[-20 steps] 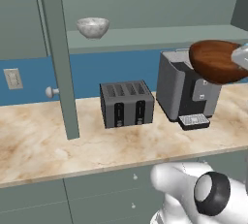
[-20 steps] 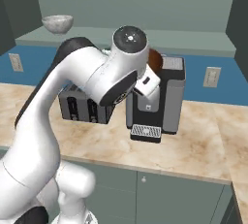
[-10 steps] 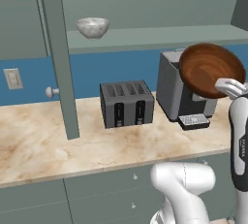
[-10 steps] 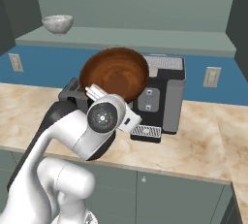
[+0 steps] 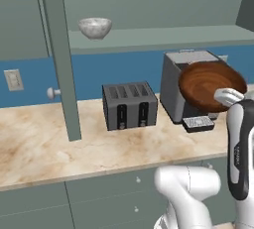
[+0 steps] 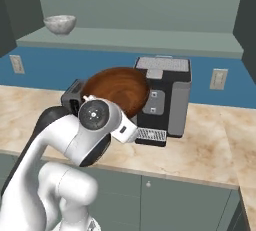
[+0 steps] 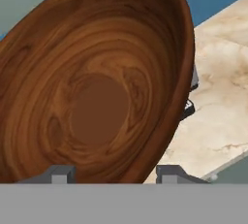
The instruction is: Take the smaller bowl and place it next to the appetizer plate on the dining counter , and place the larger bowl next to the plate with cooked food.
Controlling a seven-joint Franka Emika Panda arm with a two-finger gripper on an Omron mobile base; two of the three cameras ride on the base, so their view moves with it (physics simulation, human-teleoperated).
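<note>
- Up in front of the coffee machine, the large glossy reddish-brown wooden bowl (image 5: 211,85) hangs in the air, tipped on its side so its hollow faces back toward the robot.
- From the hand view, the wooden bowl (image 7: 97,82) shows ringed grain and a flat round bottom with nothing inside; the two dark finger tips of the gripper (image 7: 114,173) stand at a middling spread on either side of its lower rim, gripping it.
- Both base views hide those finger tips: in the left one the white arm's end meets the bowl's right rim, in the right one the arm's round joint covers the bowl's lower edge (image 6: 117,89).
- The small round grey-white marbled bowl (image 5: 95,27) sits upright on the grey-green wall shelf (image 5: 163,37), well apart from the wooden bowl; seen from below, its inside cannot be told.
- The right base view shows that small bowl (image 6: 60,23) at the shelf's far left end.
- A dark four-slot toaster (image 5: 130,105) stands on the beige marble-patterned countertop (image 5: 44,146), just left of the grey boxy coffee machine (image 6: 167,97).
</note>
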